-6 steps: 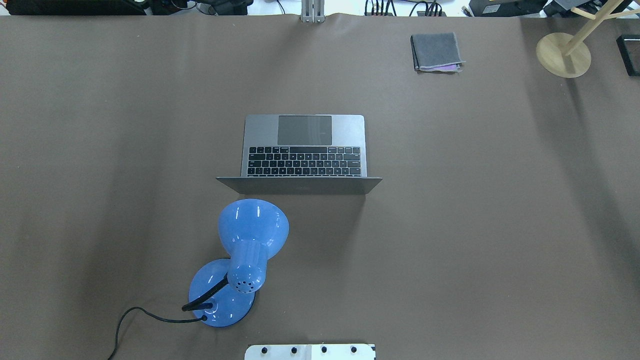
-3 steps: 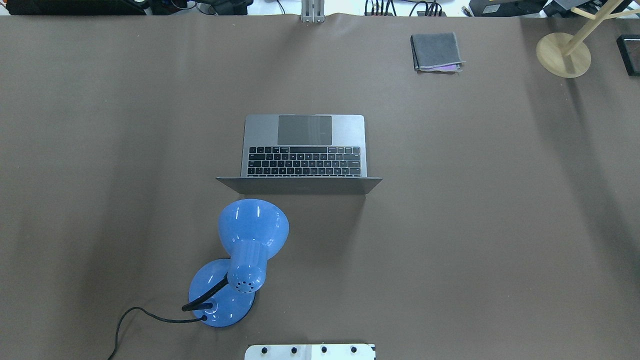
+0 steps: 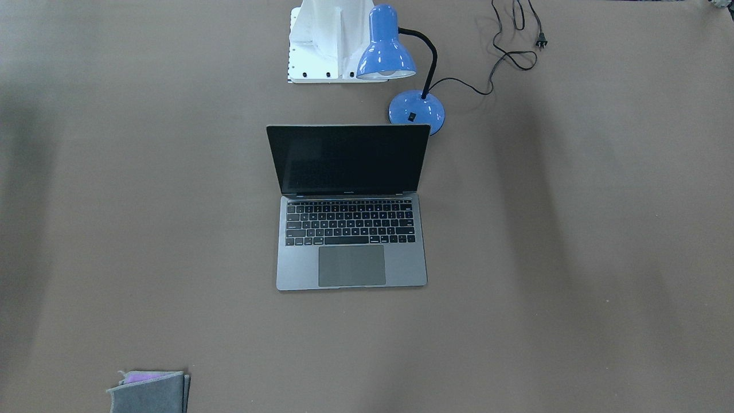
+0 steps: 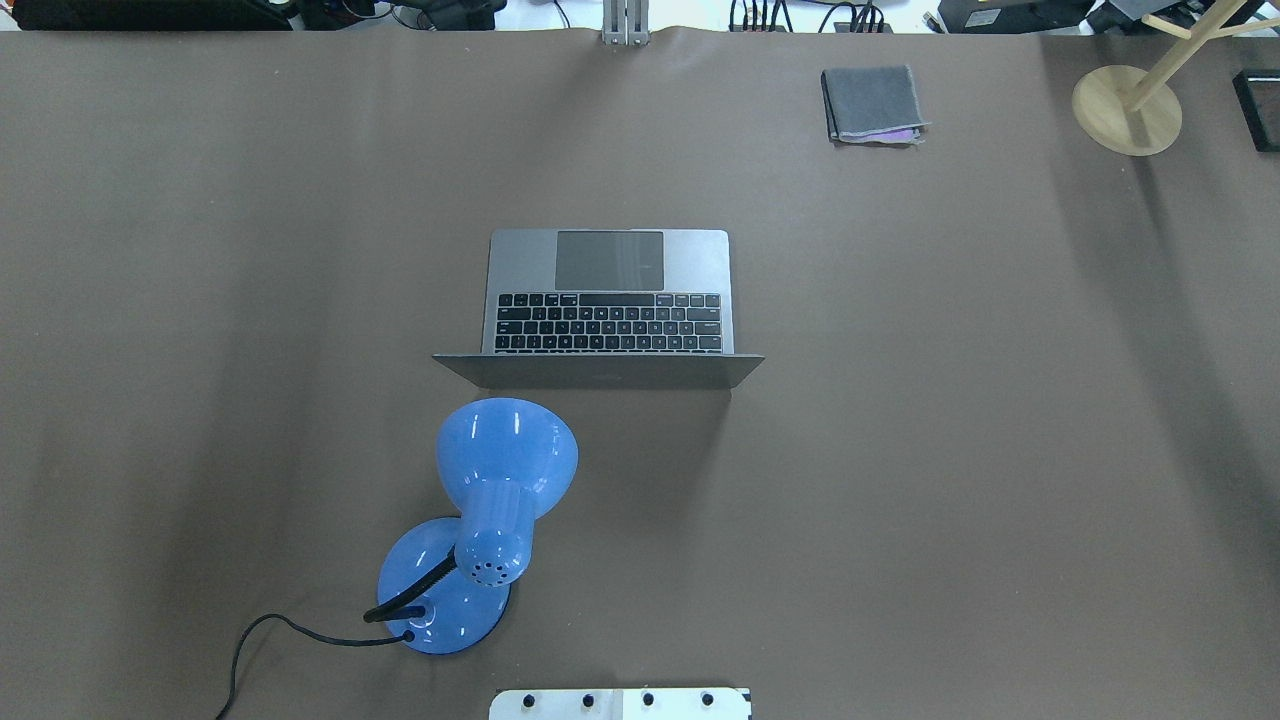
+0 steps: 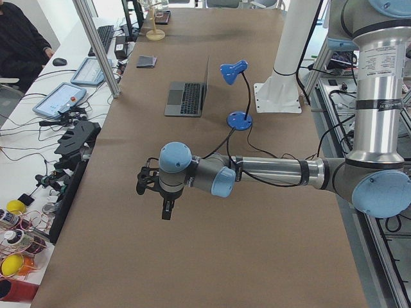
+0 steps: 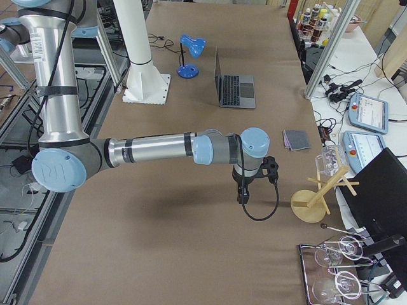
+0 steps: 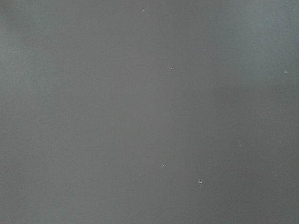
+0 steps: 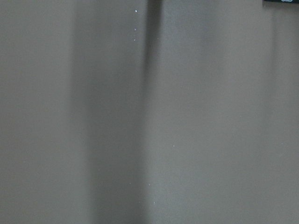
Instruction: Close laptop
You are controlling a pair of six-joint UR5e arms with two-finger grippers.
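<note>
Closing the laptop (image 4: pixel 610 290) well is likely calling for a gripper coming behind the lid's top edge, clearing the blue lamp (image 4: pixel 505 460), then pushing forward and down gently. It is sitting open mid-table, lid back facing the robot's edge, trackpad pointing to the far edge, long axis running along those edges. The left gripper (image 5: pixel 166 210) and right gripper (image 6: pixel 242 194) are hanging near the table's ends; clenched or released, I cannot tell

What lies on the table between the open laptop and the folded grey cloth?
Nothing: the overhead view shows only bare brown table cover between the laptop and the grey cloth.
</note>
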